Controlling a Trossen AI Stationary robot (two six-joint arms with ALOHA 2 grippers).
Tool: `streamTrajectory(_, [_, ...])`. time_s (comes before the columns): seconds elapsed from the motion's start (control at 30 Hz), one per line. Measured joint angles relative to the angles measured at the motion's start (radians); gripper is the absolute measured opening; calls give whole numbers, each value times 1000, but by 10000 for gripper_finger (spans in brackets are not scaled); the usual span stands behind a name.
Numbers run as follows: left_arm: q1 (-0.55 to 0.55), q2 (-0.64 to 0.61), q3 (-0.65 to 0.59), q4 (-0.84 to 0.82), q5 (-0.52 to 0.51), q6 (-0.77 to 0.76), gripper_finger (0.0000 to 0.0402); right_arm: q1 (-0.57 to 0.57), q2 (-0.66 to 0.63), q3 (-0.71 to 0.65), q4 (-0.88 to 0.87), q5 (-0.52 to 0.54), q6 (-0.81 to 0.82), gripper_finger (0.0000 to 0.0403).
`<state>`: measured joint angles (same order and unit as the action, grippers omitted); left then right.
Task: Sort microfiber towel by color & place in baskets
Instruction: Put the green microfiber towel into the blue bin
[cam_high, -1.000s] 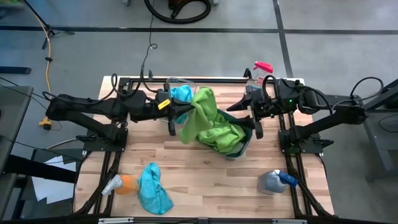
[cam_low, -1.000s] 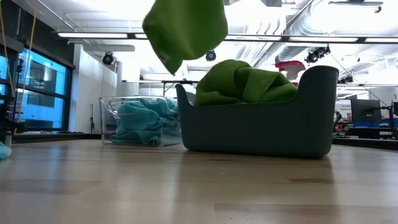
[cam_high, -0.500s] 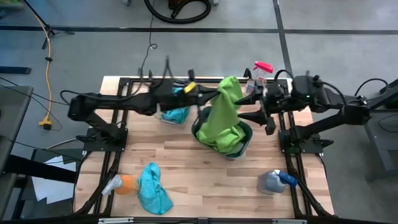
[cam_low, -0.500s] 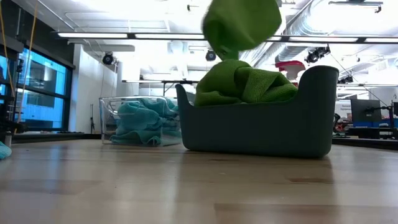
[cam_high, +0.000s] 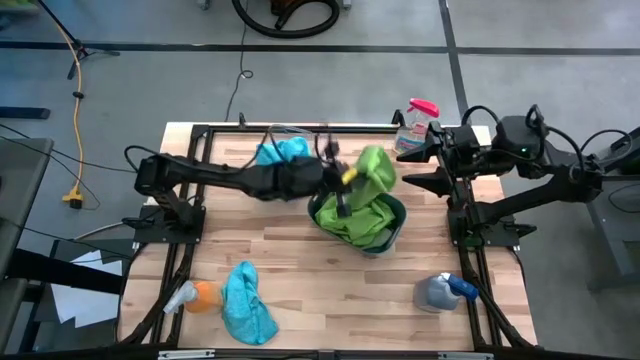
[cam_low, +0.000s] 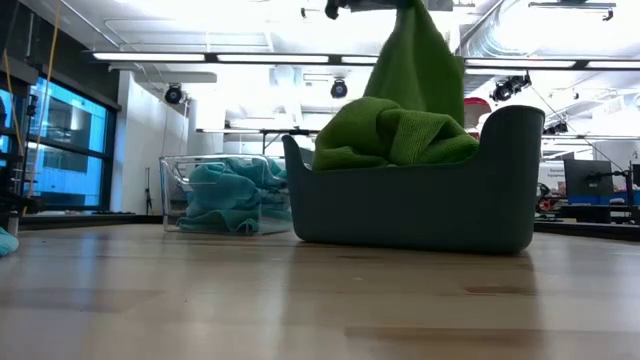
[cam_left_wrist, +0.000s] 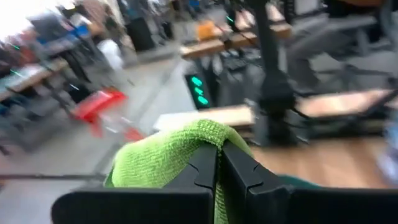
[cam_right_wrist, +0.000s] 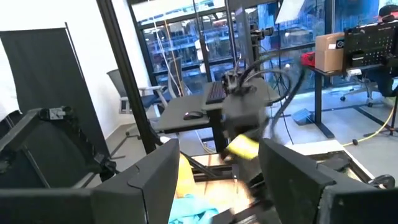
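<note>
Hanging from the left gripper, clamped tight on it, a green towel dangles over the dark basket.

Light comes from long ceiling strip lamps, which blow the low view's ceiling out to glare above the left gripper and leave the near tabletop soft and out of focus. From above the light is even and flat, with only faint shadows. The left wrist view is heavily motion-blurred beyond the green towel pinched at its fingers, and the right wrist view smears the arm ahead of the right gripper.
</note>
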<state>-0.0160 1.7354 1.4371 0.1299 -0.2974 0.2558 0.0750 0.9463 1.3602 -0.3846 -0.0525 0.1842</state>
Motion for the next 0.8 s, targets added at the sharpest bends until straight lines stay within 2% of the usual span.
streamTrajectory(0.4, [-166, 78, 0, -229, 29, -293, 0, 0, 1, 0, -53, 36, -7, 218])
streamTrajectory(0.5, [-155, 104, 0, -254, 38, -376, 0, 0, 1, 0, -56, 58, -9, 218])
streamTrajectory(0.6, [-121, 111, 14, -348, 169, -559, 0, 0, 1, 0, -64, 61, -9, 218])
streamTrajectory(0.67, [-105, 110, 18, -449, 238, -621, 0, 0, 1, 0, -69, 61, -6, 218])
streamTrajectory(0.73, [-101, 110, 17, -562, 236, -628, 0, 0, 1, 0, -77, 61, -6, 218])
streamTrajectory(0.8, [-99, 104, 16, -607, 216, -621, 0, 0, 1, 0, -84, 61, -9, 218])
